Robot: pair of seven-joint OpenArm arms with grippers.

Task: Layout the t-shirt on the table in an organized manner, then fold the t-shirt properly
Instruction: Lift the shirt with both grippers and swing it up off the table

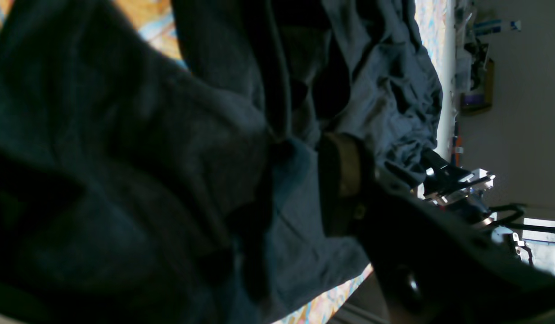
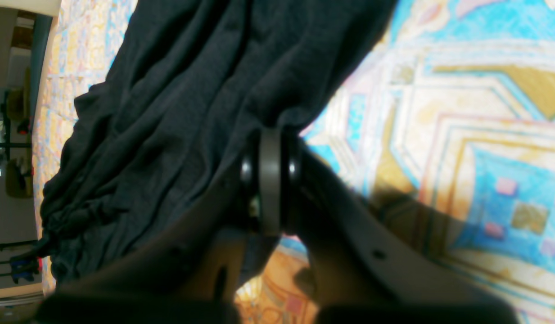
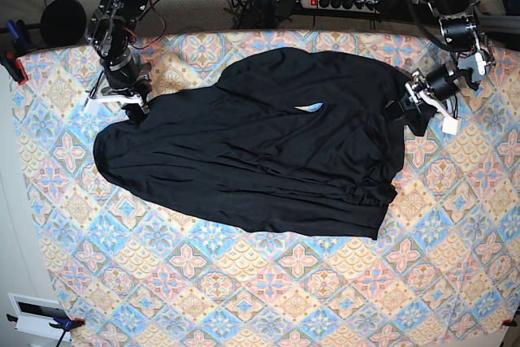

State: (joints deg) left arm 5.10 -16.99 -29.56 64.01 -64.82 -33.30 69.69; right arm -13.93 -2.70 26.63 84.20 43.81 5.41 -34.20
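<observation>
1. Lying spread but rumpled across the middle of the tabletop: the t-shirt, with folds bunched along its lower right edge and a small light patch showing near the centre.
2. Pinching the t-shirt's edge at the base view's upper left corner: the right hand, its jaws pressed fully together on a fold of the cloth, as the right wrist view confirms.
3. Sitting at the garment's opposite edge, on the base view's right: the left hand. Standing fairly wide, with dark fabric filling the left wrist view and draped around one finger; not possible to tell whether the cloth is actually being gripped.
4. Judging the step in hand: laying out, not yet folding, since the outline remains irregular and the sleeves are not distinguishable.
5. Judging the next move: securing the left-side hold, then drawing both edges apart and outward, keeping the cloth low over the tabletop to flatten the wrinkles.
</observation>
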